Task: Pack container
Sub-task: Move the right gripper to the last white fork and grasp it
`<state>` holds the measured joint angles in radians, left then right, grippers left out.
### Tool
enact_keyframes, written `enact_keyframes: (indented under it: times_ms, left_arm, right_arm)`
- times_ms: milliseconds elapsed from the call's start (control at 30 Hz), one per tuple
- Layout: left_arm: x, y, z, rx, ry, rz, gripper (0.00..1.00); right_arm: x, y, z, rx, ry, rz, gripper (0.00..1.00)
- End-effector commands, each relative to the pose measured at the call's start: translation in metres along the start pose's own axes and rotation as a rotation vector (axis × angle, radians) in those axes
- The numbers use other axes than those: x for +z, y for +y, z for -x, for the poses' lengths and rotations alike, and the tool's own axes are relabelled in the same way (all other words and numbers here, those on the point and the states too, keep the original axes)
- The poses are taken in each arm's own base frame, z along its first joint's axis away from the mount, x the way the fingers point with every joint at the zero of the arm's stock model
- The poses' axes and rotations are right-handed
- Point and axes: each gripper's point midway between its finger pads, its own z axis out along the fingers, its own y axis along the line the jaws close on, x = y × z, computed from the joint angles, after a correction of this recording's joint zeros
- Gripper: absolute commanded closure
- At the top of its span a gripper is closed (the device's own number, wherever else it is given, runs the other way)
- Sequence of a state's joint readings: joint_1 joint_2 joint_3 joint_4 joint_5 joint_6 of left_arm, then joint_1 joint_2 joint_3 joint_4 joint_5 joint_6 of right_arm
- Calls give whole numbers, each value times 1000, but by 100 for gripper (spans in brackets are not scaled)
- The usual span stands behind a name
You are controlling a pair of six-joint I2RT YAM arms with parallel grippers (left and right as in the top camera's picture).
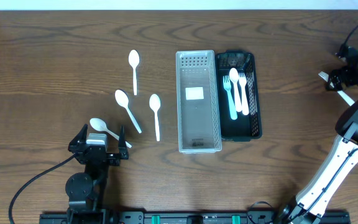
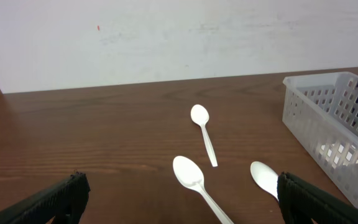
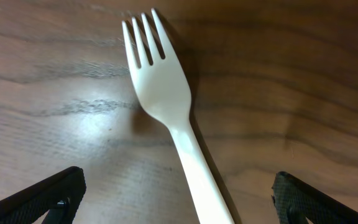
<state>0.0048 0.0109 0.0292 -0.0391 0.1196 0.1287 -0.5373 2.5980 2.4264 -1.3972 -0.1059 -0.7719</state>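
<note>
The right gripper is held wide open low over the table at its far right side, and a white fork is seen lying flat on the wood between the fingers, with clear gaps to both. The left gripper is likewise spread wide at the front left, above one of four white spoons scattered on the table. A clear slotted basket is placed at the centre, just beside a black tray in which white cutlery is laid.
</note>
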Motion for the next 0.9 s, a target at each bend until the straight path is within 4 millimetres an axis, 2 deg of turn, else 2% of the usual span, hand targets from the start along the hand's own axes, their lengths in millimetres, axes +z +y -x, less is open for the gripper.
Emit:
enact_keyframes:
  times_ms: [0, 333, 567, 867]
  left_arm:
    - [2, 0, -15, -1, 37, 0, 2]
    - [2, 0, -15, -1, 37, 0, 2]
    - [2, 0, -15, -1, 37, 0, 2]
    - [2, 0, -15, -1, 37, 0, 2]
  right_arm:
    - [9, 4, 1, -28, 35, -8, 1]
    - [14, 2, 2, -6, 83, -69, 1]
    - [29, 11, 0, -20, 107, -47, 1]
    - [42, 12, -9, -16, 140, -41, 1]
